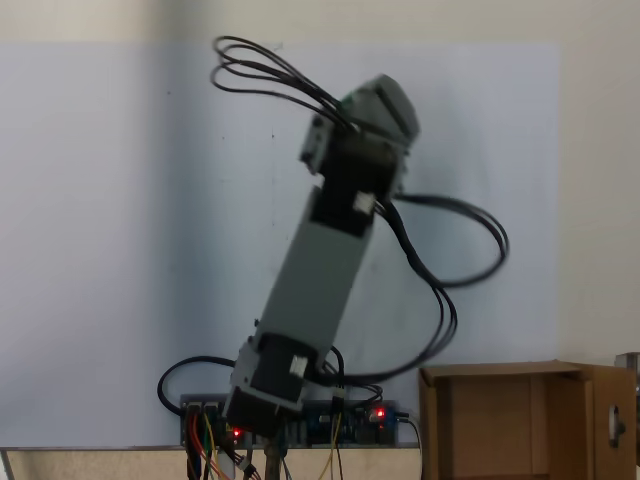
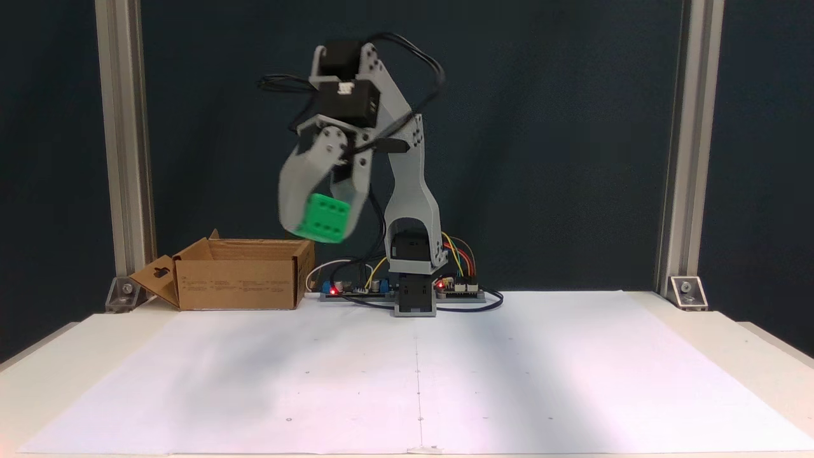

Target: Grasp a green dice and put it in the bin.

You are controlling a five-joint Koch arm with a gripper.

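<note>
In a fixed view the green dice hangs in the air, pinched between the grey fingers of my gripper, which is shut on it. The dice is just above and slightly right of the near right corner of the bin, a brown cardboard box with upright flaps at the back left of the table. The other fixed view looks down at the arm from above, leaning up to the right, and shows the bin at the lower right; the fingers and the dice are hidden there.
The arm's base and its circuit boards with red lights sit at the back centre of the white sheet. Aluminium posts stand at the back corners. Cables loop off the arm.
</note>
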